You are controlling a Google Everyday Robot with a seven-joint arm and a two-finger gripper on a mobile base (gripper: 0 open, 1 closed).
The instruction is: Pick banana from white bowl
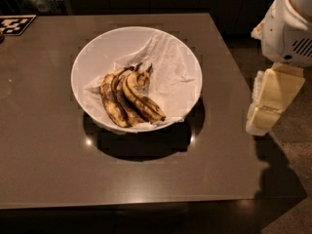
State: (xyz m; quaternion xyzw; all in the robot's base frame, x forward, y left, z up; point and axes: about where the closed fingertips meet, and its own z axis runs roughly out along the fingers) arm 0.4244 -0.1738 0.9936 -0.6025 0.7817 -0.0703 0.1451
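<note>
- Bananas (130, 99), a small bunch of three or so, overripe with yellow skin heavily blotched brown and black, lie inside the white bowl (97, 57).
- They rest in the near-left part of the bowl, stems pointing far toward its middle and tips pointing near and right.
- Under and beside the fruit a crumpled white paper liner (170, 72) covers much of the bowl's right and far inner wall; the bananas lie touching it.
- The white bowl is wide, round and glossy, and it stands upright roughly in the middle of the dark grey-brown surface (44, 150), a little toward the far side.
- A dark shadow and two small bright glints show on the surface just near the bowl's base.
- The claw (267, 104) is a cream-coloured blocky part hanging at the right, above the right edge of the surface.
- It is well apart from the bowl and the bananas, touching neither, and sits at about the level of the bowl's near half.
- Whether the claw is open or closed cannot be told from this view; nothing is seen held in it.
- Above the claw, at the far right, is the robot's white housing (292, 28) with a small vent grille.
- A black-and-white patterned marker (14, 23) lies flat at the far-left corner of the surface.
- Beyond the far-left edge there are blurred items I cannot identify.
</note>
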